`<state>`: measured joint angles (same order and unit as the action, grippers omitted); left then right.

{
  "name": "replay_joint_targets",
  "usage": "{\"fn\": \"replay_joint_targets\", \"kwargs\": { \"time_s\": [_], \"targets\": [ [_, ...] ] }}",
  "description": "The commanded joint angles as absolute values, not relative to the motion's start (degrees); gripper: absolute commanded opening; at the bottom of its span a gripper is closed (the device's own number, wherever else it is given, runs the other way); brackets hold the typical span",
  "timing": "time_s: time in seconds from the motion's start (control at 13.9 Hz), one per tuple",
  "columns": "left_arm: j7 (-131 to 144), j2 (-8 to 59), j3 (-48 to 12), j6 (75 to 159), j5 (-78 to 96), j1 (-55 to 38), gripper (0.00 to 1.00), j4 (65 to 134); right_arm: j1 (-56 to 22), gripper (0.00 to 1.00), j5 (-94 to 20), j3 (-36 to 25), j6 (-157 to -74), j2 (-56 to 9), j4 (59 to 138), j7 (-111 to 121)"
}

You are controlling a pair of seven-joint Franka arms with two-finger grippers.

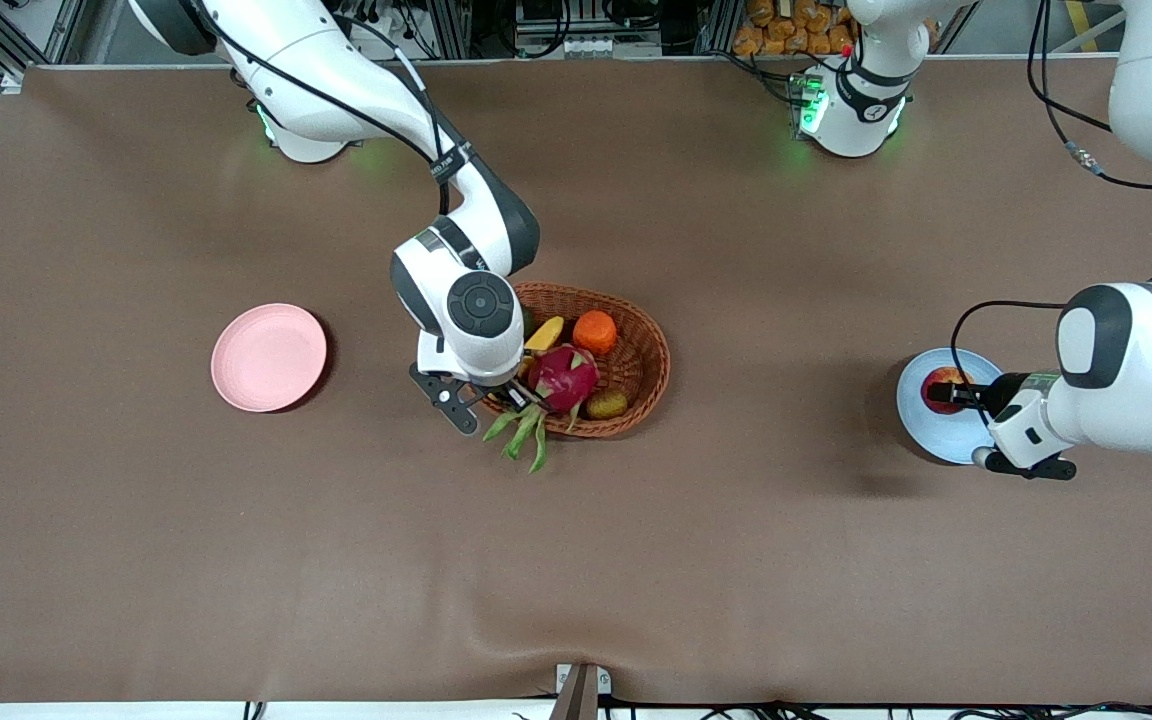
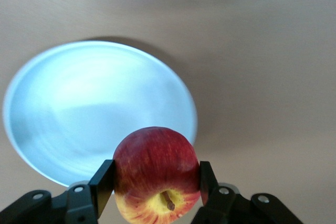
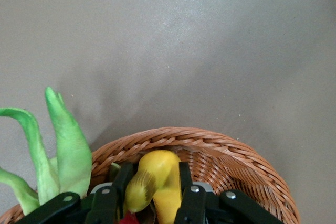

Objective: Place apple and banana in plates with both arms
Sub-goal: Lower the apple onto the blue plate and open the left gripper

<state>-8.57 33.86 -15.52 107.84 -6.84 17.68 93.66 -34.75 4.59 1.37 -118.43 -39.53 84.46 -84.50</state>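
The red apple [image 1: 946,385] [image 2: 157,166] hangs stem toward the wrist camera, with my left gripper [image 1: 941,392] [image 2: 156,174] shut on its sides. It is just above the light blue plate [image 1: 921,425] [image 2: 79,108] at the left arm's end of the table. My right gripper [image 1: 516,395] [image 3: 154,169] reaches down into the wicker basket [image 1: 641,350] [image 3: 236,156]. Its fingers are open on both sides of the yellow banana [image 1: 546,333] [image 3: 157,174], which lies inside the basket. The pale pink plate [image 1: 268,357] sits bare toward the right arm's end.
In the basket there are also a magenta dragon fruit [image 1: 566,377] with green leaves [image 3: 63,150] hanging over the rim, an orange [image 1: 595,331] and a small brownish-green fruit [image 1: 606,404]. Brown cloth covers the table.
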Motion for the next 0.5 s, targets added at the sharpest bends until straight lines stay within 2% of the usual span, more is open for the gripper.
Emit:
{"fn": "replay_joint_targets", "kwargs": {
  "time_s": [0.0,0.22,0.43],
  "targets": [
    [-9.4,34.7,-16.4,109.5,-11.1,19.7,0.21,93.7,-35.4,0.34,5.0,1.0,-118.3,-40.4,83.2,-84.6],
    [-11.7,35.8,-16.5,110.3,-11.1,20.2,0.23,93.8,-35.4,0.25,5.0,1.0,-118.3,-40.4,83.2,-84.6],
    [-13.3,36.7,-16.5,110.3,-11.0,21.2,0.31,94.0,-35.4,0.2,5.1,1.0,-118.3,-40.4,83.2,-84.6]
  ]
}}
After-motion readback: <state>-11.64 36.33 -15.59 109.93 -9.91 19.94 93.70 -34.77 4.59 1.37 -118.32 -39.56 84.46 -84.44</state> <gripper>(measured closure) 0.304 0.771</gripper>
